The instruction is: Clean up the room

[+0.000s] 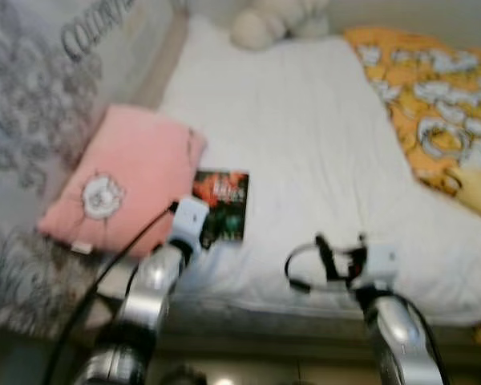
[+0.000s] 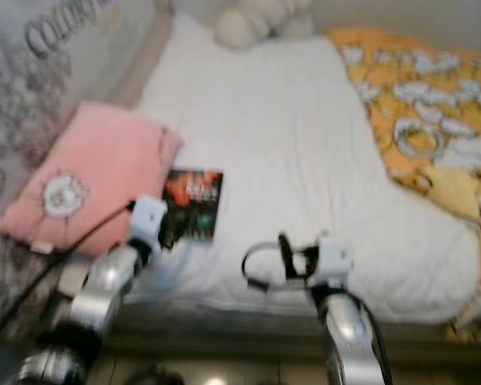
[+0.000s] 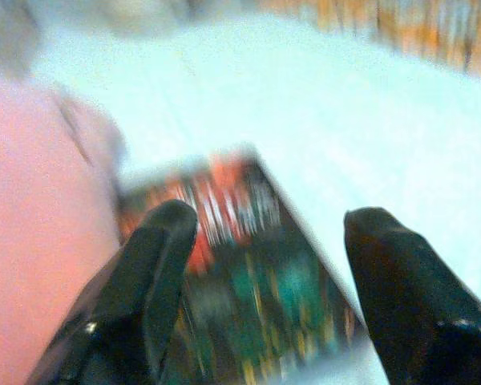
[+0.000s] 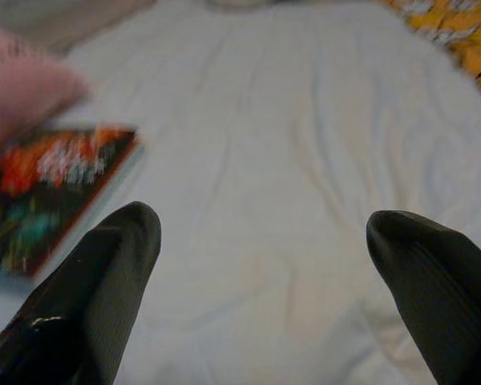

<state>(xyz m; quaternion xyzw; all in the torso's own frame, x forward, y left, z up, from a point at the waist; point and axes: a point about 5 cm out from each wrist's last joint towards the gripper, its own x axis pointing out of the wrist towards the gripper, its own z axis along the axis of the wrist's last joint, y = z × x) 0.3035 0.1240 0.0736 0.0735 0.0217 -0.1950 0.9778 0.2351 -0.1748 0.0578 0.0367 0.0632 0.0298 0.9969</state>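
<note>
We take the dark paperback book (image 1: 222,205) with the red and green cover as our landmark; it lies flat on the white quilted bed cover (image 1: 305,136), close to the bed's near edge, and it looks to us like the thing to be tidied. Touching the book's side toward the wall is a soft pink cushion (image 1: 124,176) with a small white animal patch, propped against the grey patterned wall hanging (image 1: 32,112). Well beyond the book, at the far end of the bed, sits a cream plush toy (image 1: 268,20), and far off on the side away from the cushion lies a crumpled orange blanket with a white print (image 1: 433,104).

Our left gripper (image 3: 260,301) hangs just over the book's near end, its two black fingers spread wide with the cover showing between them; we judge it is lined up that way to close on the book. Our right gripper (image 4: 264,297) hovers over bare cover beside the book, on the side away from the cushion, its fingers likewise spread and holding nothing, probably waiting.
</note>
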